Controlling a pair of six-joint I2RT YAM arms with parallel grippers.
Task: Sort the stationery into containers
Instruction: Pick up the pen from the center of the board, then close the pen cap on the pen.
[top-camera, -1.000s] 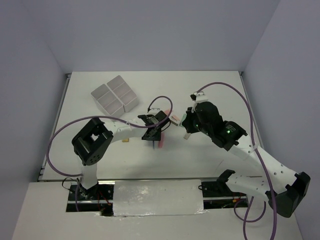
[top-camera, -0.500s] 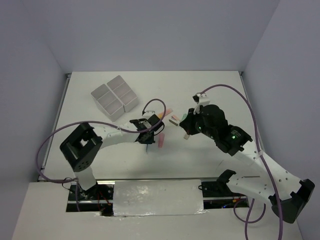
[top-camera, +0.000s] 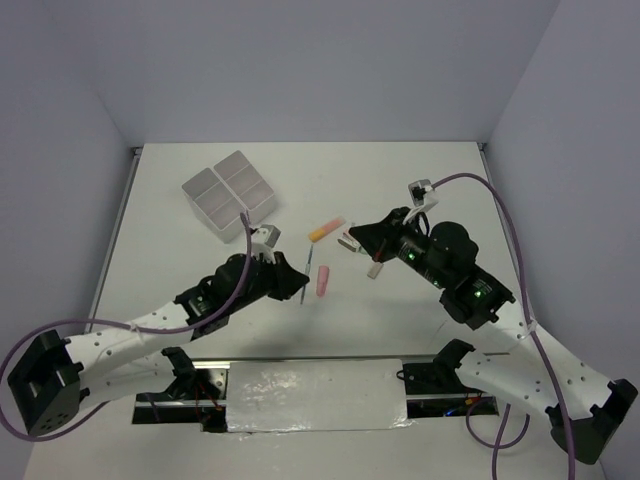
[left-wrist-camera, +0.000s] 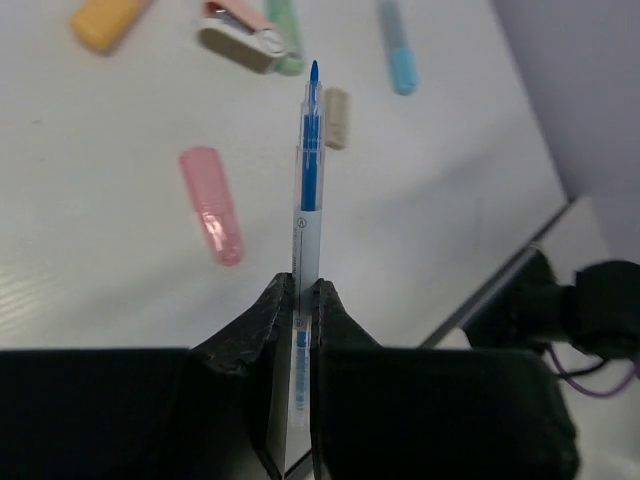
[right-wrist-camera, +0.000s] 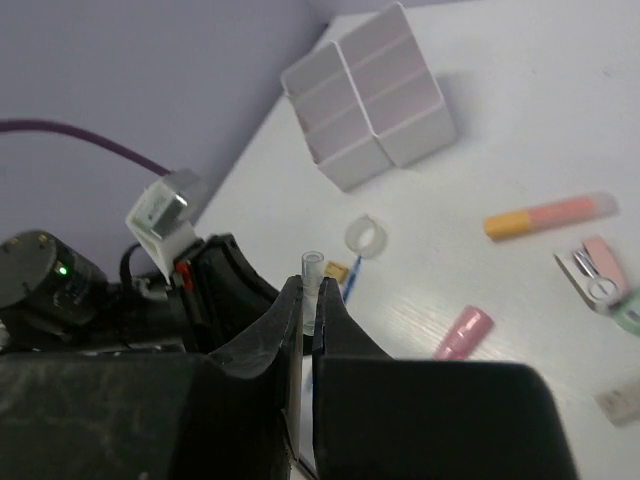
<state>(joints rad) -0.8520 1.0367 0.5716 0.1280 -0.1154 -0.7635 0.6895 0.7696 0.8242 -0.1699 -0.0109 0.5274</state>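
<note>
Item count: one white container block (top-camera: 230, 193) with six compartments stands at the far left of the bench (top-camera: 440, 180). There are four stubby markers, one each in orange (left-wrist-camera: 108, 20), pink (left-wrist-camera: 212, 205), green (left-wrist-camera: 287, 35) and light blue (left-wrist-camera: 398, 60). There is also one blue pen, one tape ring, two erasers and one pink-and-white clip-like item (left-wrist-camera: 240, 40). All markers lie on the bench, well apart from the container block. The left gripper (left-wrist-camera: 303, 288) is clamped on the held blue pen (left-wrist-camera: 308, 190), gripping its clear barrel with the blue tip projecting beyond the fingers; in the overhead view this pen sits just beside the pink marker. The right gripper (right-wrist-camera: 306, 292) is fully closed on a clear pen cap, its tip just beside the clip-like item. View differences: only the left wrist view shows the light blue marker, and it shows the grey eraser (left-wrist-camera: 336, 117) near the pen tip and the green marker partly covered by the clip-like item. Only the right wrist view shows the held blue pen (right-wrist-camera: 351, 280) just beside the tan eraser (right-wrist-camera: 337, 270), with the clear tape ring (right-wrist-camera: 365, 238) near them on the container-block side.
</note>
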